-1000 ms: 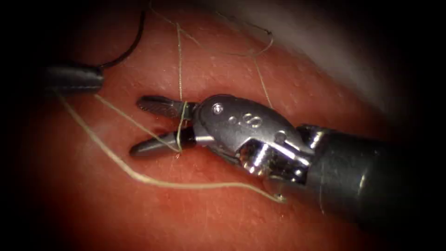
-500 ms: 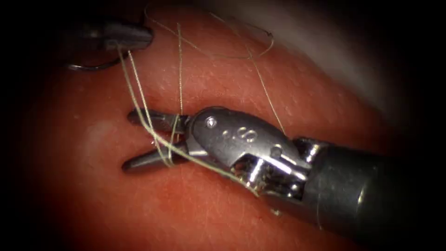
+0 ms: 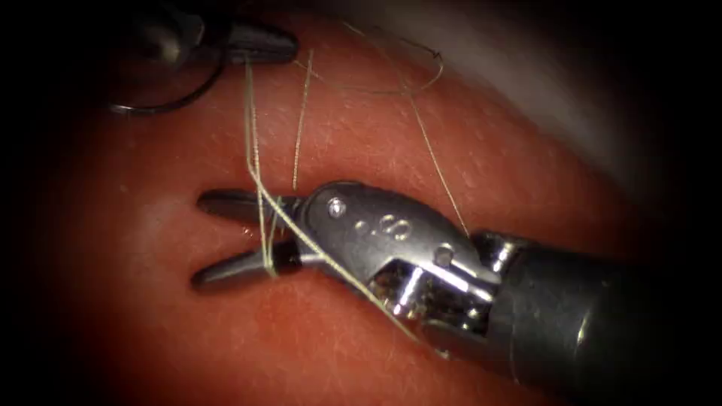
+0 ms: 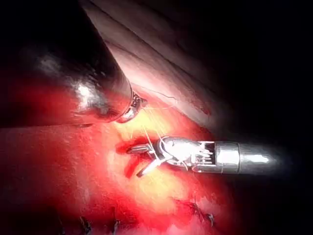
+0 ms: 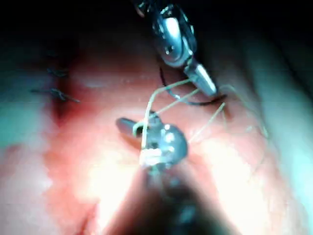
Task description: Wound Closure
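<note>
My right tool (image 3: 201, 240) lies over the tissue (image 3: 361, 143) with its jaws open and nothing gripped between them. Pale thread (image 3: 259, 188) is wound around both jaws near the hinge. It then runs taut up to my left tool (image 3: 263, 51) at the upper left. That tool is shut on the dark curved needle (image 3: 169, 101) at its thread end, and the needle arcs below it, free of the tissue. The right wrist view shows the left tool (image 5: 204, 84), the needle (image 5: 195, 103) and the wrapped right tool (image 5: 128, 127).
A thin strand (image 3: 299, 128) rises from the tissue beside the right tool's hinge. A slack loop of thread (image 3: 410, 83) lies on the tissue at the upper right. Finished stitches (image 4: 198, 213) sit farther along the cut (image 4: 128, 169), which is wet with red fluid.
My left tool has moved up and to the right with the needle. This drew the long slack thread off the tissue and taut across the right tool's open jaws. The right tool shifted slightly left.
</note>
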You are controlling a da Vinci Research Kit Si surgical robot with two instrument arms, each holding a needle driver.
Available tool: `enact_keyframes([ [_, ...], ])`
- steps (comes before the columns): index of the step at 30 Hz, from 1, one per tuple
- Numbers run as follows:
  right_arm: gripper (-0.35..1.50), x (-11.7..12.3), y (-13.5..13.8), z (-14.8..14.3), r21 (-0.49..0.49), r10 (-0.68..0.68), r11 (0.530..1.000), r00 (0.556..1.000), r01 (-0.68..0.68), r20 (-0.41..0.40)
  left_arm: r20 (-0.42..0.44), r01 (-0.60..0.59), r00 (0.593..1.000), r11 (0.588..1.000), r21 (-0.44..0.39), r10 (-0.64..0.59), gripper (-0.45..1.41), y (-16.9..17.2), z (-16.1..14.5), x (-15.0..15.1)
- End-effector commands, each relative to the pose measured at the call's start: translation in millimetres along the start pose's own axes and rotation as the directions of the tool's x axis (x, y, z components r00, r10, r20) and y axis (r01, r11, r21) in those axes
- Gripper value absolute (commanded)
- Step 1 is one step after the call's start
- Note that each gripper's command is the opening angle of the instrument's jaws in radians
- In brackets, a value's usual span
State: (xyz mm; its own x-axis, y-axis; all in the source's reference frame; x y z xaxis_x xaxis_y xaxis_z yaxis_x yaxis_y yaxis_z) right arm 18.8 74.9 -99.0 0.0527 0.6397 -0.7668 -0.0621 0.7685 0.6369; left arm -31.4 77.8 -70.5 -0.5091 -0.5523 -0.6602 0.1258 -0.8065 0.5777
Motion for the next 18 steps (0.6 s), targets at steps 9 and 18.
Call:
enact_keyframes([
  [9,0.46,0.5,0.7,0.2,0.014,0.002,1.0,0.998,-0.001,-0.07,-0.029,0.061,0.998,0.998,-0.002,-0.061,-0.35,5.5,2.4,-2.3],
  [18,0.39,2.7,2.6,-2.3,-0.025,0.019,0.999,0.98,-0.025,-0.198,-0.088,0.086,0.992,0.996,-0.026,-0.087,-0.35,7.7,-0.5,-1.8],
])
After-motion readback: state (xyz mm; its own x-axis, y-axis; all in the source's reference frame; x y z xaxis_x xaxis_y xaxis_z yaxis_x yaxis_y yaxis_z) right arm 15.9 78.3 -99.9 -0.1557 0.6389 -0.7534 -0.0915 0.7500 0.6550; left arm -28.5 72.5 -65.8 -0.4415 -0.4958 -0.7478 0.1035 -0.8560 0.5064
